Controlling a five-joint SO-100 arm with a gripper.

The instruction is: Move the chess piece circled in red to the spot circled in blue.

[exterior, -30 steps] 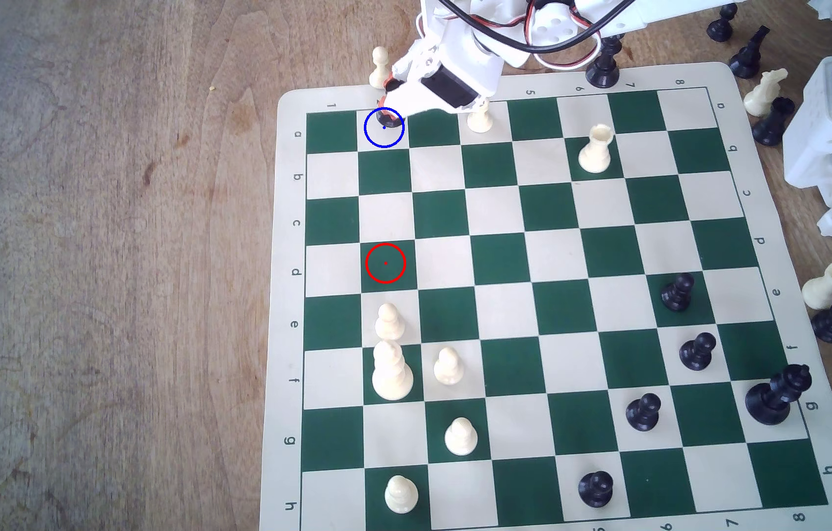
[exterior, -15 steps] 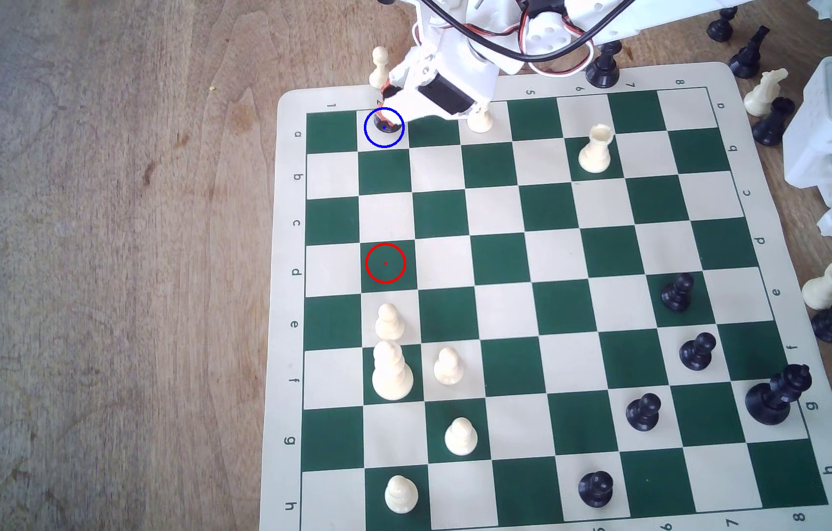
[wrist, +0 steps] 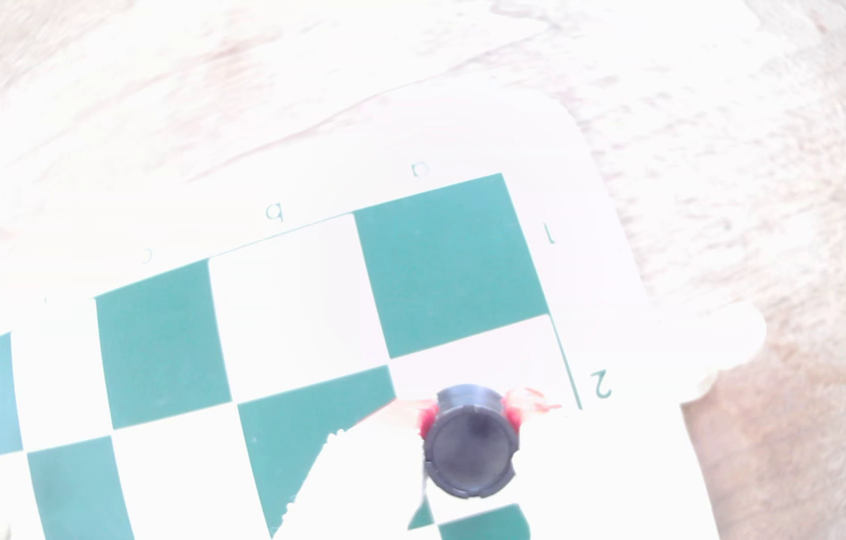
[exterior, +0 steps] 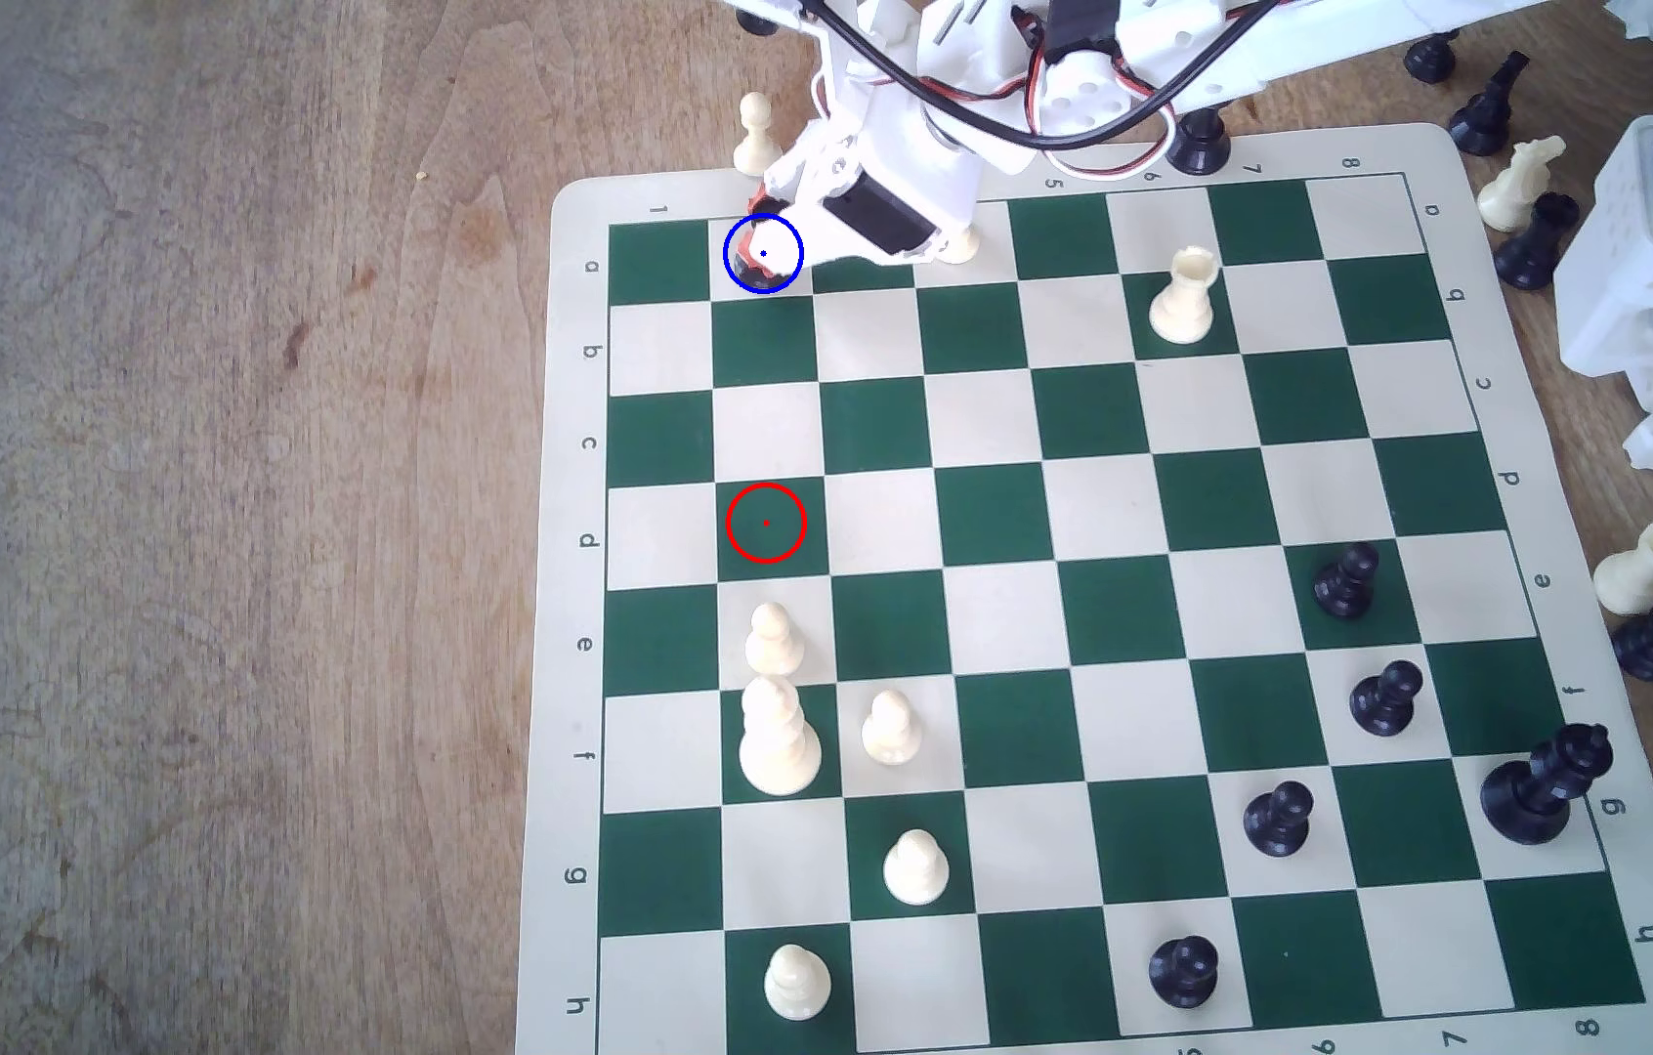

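The gripper [exterior: 764,254] had its red-tipped fingers [wrist: 513,413] pressed against either side of the black rook [wrist: 470,449], holding it over the cream square marked with the blue circle [exterior: 729,266], the second square along the far row of the chessboard [exterior: 1056,609], next to the green corner square by the labels "a" and "1". In the exterior view only a dark sliver of the rook [exterior: 749,274] showed under the white gripper body, inside the circle's near edge; whether its base touched the board could not be told. The wrist view, washed out by glare, looked down on the rook's notched round top, with the "2" label close by at the board's margin. The green square inside the red circle [exterior: 766,522], three rows nearer in the same file, stood bare. Nearer still in that file were a cream pawn [exterior: 772,639] and a taller cream piece [exterior: 778,735], with more cream pawns toward the board's near left corner. A cream rook [exterior: 1183,294] stood in the second row from the far edge, and black pawns [exterior: 1347,580] and a tall black piece [exterior: 1543,783] held the side at the exterior view's right. Captured pieces lay on the wooden table [exterior: 193,507] past the board's far and right edges.
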